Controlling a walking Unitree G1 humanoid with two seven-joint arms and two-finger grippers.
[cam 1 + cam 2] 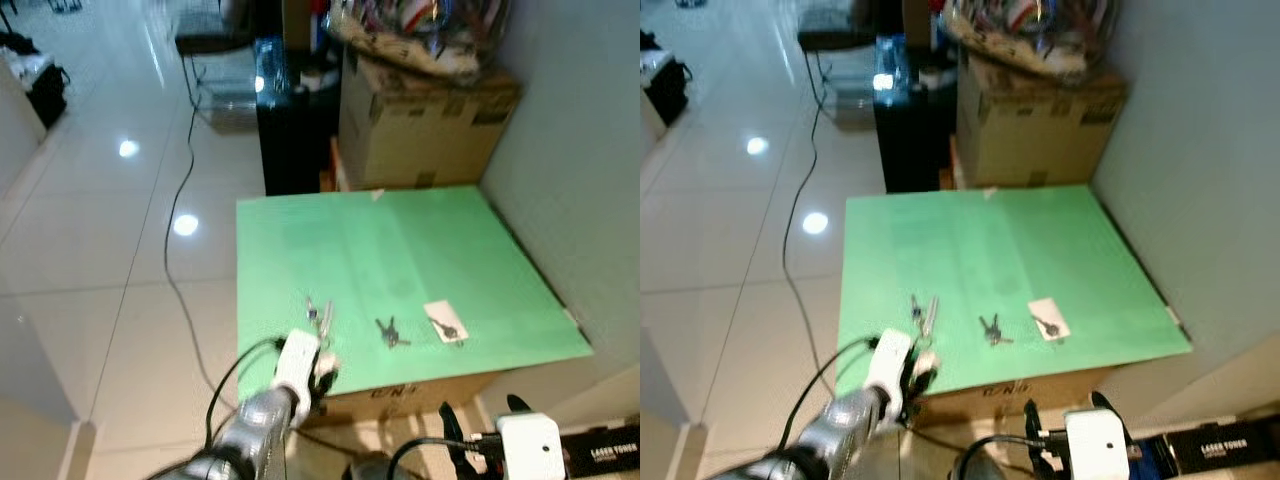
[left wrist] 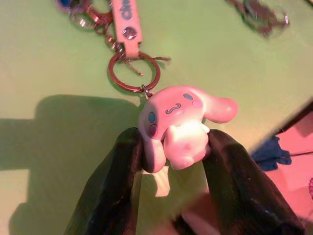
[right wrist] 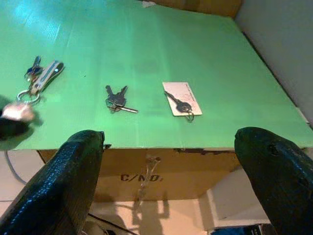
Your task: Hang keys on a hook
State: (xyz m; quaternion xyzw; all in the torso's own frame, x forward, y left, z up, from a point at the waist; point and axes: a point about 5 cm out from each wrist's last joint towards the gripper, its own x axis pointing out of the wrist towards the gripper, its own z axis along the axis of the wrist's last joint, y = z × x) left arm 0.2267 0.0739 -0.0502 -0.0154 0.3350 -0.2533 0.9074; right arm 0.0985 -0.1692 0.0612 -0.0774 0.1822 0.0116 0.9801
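A keychain [image 1: 318,318] with a pale strap, a ring and keys lies near the front left of the green table top [image 1: 400,250]. Its pink-and-white cartoon charm [image 2: 178,125] sits at the table's front edge, and my left gripper [image 2: 176,139] is shut on it, seen from the head as the left gripper [image 1: 322,372]. A pair of dark keys [image 1: 390,332] lies mid-front. Another key rests on a white card [image 1: 445,323] to the right. My right gripper [image 1: 480,412] is open, low in front of the table's front right edge, with nothing between its fingers [image 3: 73,181].
The green top covers a cardboard box [image 3: 146,171]. Behind it stand a larger cardboard box [image 1: 420,120] piled with clutter and a black cabinet [image 1: 290,130]. A grey wall [image 1: 580,150] runs along the right. A cable [image 1: 180,220] crosses the shiny tiled floor on the left.
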